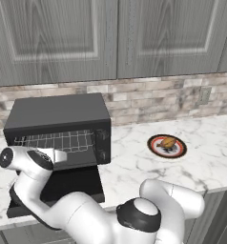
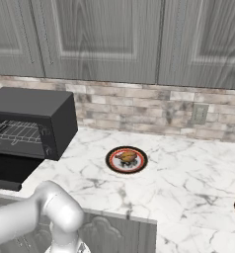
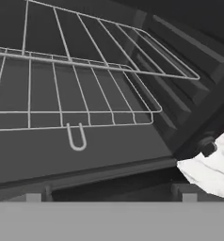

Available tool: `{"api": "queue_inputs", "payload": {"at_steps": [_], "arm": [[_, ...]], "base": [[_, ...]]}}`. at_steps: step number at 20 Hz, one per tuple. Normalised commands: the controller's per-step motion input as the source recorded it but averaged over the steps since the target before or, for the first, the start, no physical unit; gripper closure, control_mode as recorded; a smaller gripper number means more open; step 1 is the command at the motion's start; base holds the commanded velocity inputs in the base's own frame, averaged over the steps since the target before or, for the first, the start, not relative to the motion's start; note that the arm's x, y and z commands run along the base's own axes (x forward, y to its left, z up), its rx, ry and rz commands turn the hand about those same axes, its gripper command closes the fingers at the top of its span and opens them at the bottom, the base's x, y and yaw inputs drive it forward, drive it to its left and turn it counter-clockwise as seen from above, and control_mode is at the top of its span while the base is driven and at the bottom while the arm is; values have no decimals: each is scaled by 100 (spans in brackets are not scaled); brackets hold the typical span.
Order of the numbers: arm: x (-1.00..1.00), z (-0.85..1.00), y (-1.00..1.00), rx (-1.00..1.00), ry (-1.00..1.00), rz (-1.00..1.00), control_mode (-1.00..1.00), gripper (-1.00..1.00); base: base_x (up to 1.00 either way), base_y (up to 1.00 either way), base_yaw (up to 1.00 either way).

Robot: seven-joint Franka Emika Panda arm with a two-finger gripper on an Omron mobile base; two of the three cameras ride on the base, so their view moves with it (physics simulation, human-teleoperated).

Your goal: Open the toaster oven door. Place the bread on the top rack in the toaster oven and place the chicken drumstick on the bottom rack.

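Hand view is showing me the toaster oven (image 3: 132, 155) straight ahead of the jaws, its two wire racks (image 3: 85, 89) sitting bare just beyond them. My gripper (image 3: 111, 200) is standing spread wide and gripping nothing. From the left base view, the toaster oven door (image 1: 67, 188) is lying folded down beneath the hand. Well off to the jaws' right, the chicken drumstick (image 1: 167, 142) is resting on a round plate (image 1: 156, 148) on the marble counter (image 1: 201, 152).

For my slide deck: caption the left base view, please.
Toaster oven door open, wire racks bare; food waits on a plate.
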Motion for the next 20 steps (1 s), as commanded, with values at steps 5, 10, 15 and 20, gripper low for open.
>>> {"api": "queue_inputs", "payload": {"at_steps": [5,10,15,20], "arm": [[15,0,0,0,-26,16,-100,-100],[24,0,4,8,-15,4,-100,-100],[12,1,11,9,-16,0,-100,-100],[9,-5,36,2,-21,-5,-100,-100]], "base": [[0,0,0],[0,0,0],[0,0,0],[0,0,0]]}}
